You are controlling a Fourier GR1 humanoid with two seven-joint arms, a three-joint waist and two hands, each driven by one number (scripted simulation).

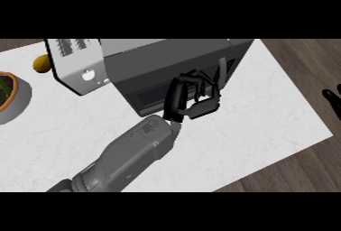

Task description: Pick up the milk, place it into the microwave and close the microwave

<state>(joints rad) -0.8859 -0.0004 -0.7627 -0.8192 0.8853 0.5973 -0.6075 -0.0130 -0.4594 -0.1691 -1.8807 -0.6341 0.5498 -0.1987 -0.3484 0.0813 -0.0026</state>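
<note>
The microwave [174, 53] stands at the upper middle of the frame on the white marbled surface [266, 118]. It sits at a slant, with its closed front facing the lower right. Its door [75, 63] is shut, and a pale object with slots stands to the upper left.

The grey left forearm comes up from the lower left. The left hand [193, 97] is at the centre of the frame, right at the front of the microwave's closed door. Its fingers [174, 92] are curled inward, and between them only the dark of the oven shows, with no object visible in their grasp.

The milk is not visible anywhere. Whether it sits inside the cavity under the microwave's roof or behind the hand cannot be told.

The right hand [331, 102] shows only as straight black fingers pointing up at the right edge, resting beyond the surface over the wooden floor.

At the upper left a small yellow fruit [42, 63] lies near the pale object. Below it, at the left edge, is an orange-brown-rimmed bowl [24, 97] with a brown and green inside.
</note>
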